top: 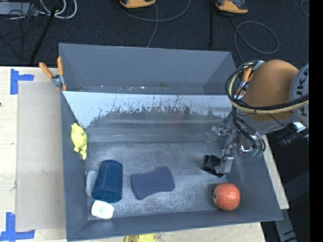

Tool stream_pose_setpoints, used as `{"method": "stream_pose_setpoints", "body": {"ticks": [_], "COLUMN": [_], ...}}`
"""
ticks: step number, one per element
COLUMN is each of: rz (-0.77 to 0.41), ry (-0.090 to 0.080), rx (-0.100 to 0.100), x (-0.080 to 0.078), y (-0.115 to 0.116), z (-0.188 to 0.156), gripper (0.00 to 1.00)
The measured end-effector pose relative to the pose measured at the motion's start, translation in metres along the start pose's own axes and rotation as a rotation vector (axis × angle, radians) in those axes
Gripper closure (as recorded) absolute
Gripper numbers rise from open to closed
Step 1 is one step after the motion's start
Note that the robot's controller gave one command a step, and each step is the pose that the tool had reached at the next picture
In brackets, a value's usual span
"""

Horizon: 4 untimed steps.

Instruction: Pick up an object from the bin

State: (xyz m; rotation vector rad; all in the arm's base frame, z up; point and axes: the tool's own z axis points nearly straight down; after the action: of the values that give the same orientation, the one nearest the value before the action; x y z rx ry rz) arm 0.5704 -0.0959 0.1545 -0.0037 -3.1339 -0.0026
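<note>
Red apple [226, 196] lies on the floor of the grey metal bin [151, 72] near its front right corner, the front being the wall lowest in the camera view.

At the far left, a small yellow toy figure [78, 140] rests against the left wall, about halfway along it. Nearer the front left corner a dark blue cup [108, 180] lies on its side, with a pale, whitish piece [91, 181] just beside it on the left-wall side. A white rounded object [102, 209] sits close to the cup's front end, almost in the corner. A dark blue, wavy-edged sponge [152, 181] lies flat near the middle of the front wall, just beside the cup but apart from it.

Further right, the end effector [224, 160] hangs low over the floor near the right wall, behind the apple and apart from it. Whether it is open or closed cannot be told. A small black piece [211, 164] shows at its left side; whether this is a loose thing or part of the robot is unclear.
</note>
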Motion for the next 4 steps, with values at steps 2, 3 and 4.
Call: {"method": "stream_pose_setpoints", "body": {"ticks": [2,3,4], "rz": [-0.116,-0.117,-0.210], "ry": [-0.007,-0.007,-0.011], "rx": [0.001,0.001,0.003], "x": [0.016,0.016,-0.031], "y": [-0.029,-0.029,-0.032], "z": [0.057,0.057,0.084], "gripper": [1.00,1.00,0.00]}}
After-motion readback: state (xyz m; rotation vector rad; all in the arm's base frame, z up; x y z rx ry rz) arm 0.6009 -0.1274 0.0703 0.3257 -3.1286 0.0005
